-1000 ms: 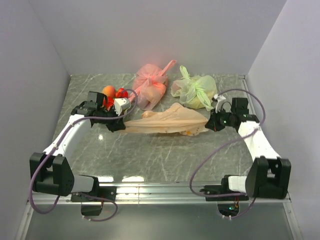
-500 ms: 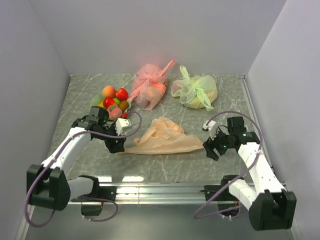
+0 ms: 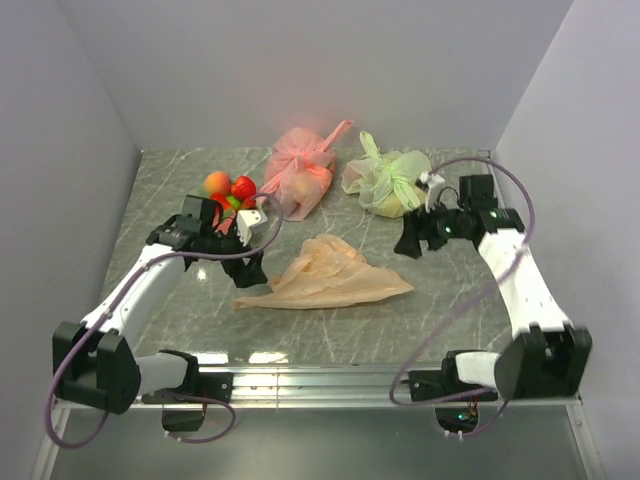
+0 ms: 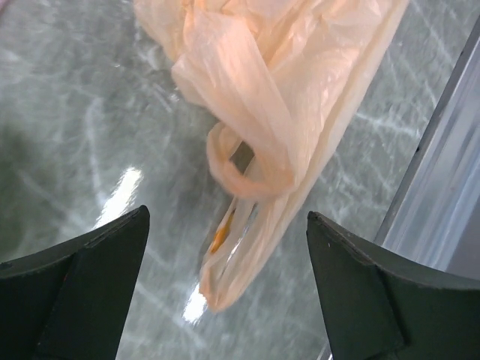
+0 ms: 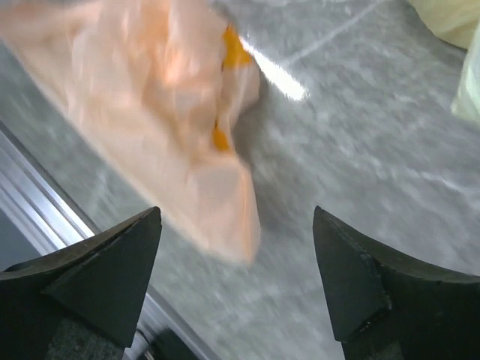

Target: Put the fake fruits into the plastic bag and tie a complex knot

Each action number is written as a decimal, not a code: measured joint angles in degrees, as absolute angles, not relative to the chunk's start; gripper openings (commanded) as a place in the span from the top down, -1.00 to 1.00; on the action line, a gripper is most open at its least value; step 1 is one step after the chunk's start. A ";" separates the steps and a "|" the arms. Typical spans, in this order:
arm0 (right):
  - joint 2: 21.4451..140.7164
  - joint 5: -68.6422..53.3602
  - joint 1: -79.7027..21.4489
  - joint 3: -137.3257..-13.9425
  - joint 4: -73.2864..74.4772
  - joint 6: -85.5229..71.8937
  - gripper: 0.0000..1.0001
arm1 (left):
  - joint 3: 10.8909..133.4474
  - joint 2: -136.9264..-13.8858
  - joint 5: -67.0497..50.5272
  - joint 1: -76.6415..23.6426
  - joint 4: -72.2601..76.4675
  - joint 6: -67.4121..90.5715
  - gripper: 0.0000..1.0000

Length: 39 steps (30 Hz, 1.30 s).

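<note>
The pale orange plastic bag [image 3: 328,276] lies flat and crumpled on the marble table, held by neither gripper. The knot is out of view; one handle loop [image 4: 241,161] lies loose. My left gripper [image 3: 252,268] hovers open over the bag's left end [image 4: 247,247], nothing between its fingers. My right gripper [image 3: 408,241] is open above and right of the bag's right corner [image 5: 217,202]. The fake fruits [image 3: 231,188], orange and red ones showing, sit in a heap at the back left, partly hidden behind my left arm.
A pink-red tied bag [image 3: 299,172] and a light green tied bag [image 3: 390,180] stand at the back. The green one's edge [image 5: 459,30] shows close to my right gripper. A metal rail [image 3: 320,380] runs along the near edge.
Both grippers opened and let go of the bag, which had been stretched between them and now lies slack on the table. Both arms then drew back from its ends.
</note>
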<state>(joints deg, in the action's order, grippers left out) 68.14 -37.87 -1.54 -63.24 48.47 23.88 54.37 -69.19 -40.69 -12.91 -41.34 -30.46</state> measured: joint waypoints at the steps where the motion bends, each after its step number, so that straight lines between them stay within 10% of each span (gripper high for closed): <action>1: 71.81 -38.87 -1.56 -64.05 45.82 20.34 -0.81 | 54.02 -70.35 -40.66 -13.54 -39.90 -29.08 -0.83; 13: 94.17 -40.12 -11.75 -72.18 25.41 -10.00 -0.86 | 52.10 -80.42 -39.31 -20.29 -29.52 -19.07 -0.54; 17: 99.57 -38.33 -15.27 -75.92 22.61 -12.71 -0.87 | 52.12 -83.85 -37.82 -21.96 -28.05 -17.98 0.09; 25: 111.11 -36.16 -19.88 -80.68 20.93 -13.37 -0.82 | 53.30 -86.54 -36.64 -23.90 -26.72 -18.96 0.46; 27: 113.06 -36.51 -20.45 -80.71 20.99 -13.47 -0.67 | 53.84 -86.54 -36.51 -24.01 -26.33 -19.07 0.58; 31: 115.37 -38.17 -20.88 -80.73 21.43 -12.91 0.99 | 54.46 -86.54 -36.12 -24.03 -25.78 -19.22 0.99; 39: 108.88 -39.94 -17.47 -76.86 22.35 -11.18 1.00 | 52.88 -82.30 -36.16 -20.18 -27.57 -19.14 0.99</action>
